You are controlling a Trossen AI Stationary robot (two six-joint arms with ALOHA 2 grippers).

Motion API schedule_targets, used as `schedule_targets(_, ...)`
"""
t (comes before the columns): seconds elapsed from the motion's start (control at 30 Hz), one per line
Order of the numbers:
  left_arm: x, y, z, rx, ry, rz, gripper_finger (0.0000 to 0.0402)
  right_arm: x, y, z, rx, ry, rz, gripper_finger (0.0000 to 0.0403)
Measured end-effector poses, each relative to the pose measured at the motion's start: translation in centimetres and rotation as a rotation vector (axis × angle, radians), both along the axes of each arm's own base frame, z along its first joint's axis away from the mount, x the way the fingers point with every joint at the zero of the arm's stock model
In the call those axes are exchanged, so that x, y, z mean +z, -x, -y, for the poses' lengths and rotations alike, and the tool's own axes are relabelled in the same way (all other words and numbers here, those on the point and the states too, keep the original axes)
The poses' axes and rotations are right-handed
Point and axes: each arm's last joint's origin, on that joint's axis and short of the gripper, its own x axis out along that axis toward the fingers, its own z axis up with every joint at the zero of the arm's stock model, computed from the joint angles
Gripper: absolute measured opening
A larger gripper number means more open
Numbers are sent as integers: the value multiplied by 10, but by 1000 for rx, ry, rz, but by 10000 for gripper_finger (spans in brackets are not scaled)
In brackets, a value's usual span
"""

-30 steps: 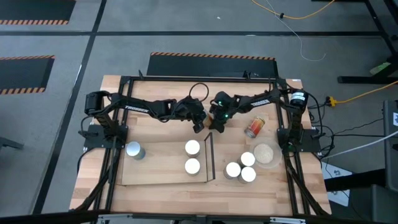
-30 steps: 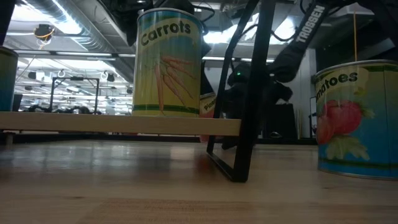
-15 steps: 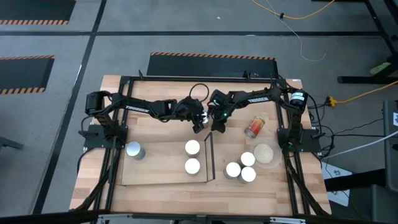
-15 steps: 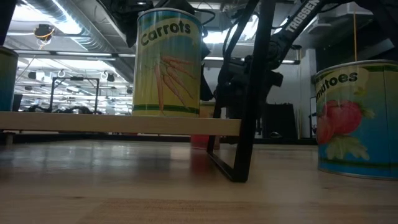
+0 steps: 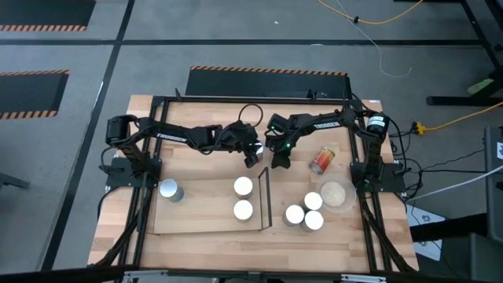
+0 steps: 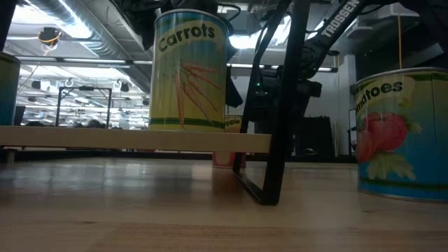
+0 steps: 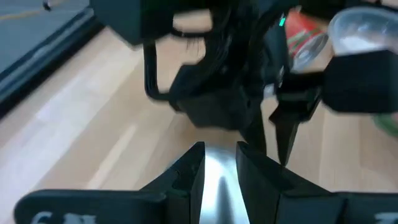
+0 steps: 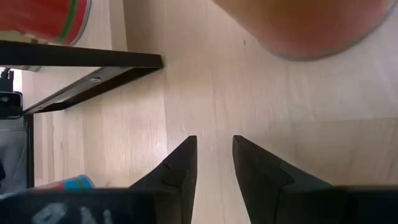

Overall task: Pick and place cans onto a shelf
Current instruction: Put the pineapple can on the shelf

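Jaws of left gripper [image 5: 251,156] are empty; right gripper [image 5: 280,162] jaws narrow, empty. Three shelved cans [image 5: 243,186] sit near both jaws; four loose cans [image 5: 313,201] await.

3 cans [image 5: 243,198] on shelf [image 5: 196,211]

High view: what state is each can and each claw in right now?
Left gripper: slightly open, empty.
Right gripper: slightly open, empty.
Shelf cans: three, upright.
Red can: lying on its side.
Other cans: upright on the table.
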Motion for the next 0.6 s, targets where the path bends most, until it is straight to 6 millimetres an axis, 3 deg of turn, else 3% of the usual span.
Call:
schedule_targets(0.2,4,1,0,-27,15,15,87,0,-1,1,9,10,16,108)
schedule_targets(0.47,6,2,0,-76,34,20,131,0,-1,1,16,15,24,108)
schedule_targets(0.6,14,4,3,-167,4,33,134,10,3,4,9,25,41,108)
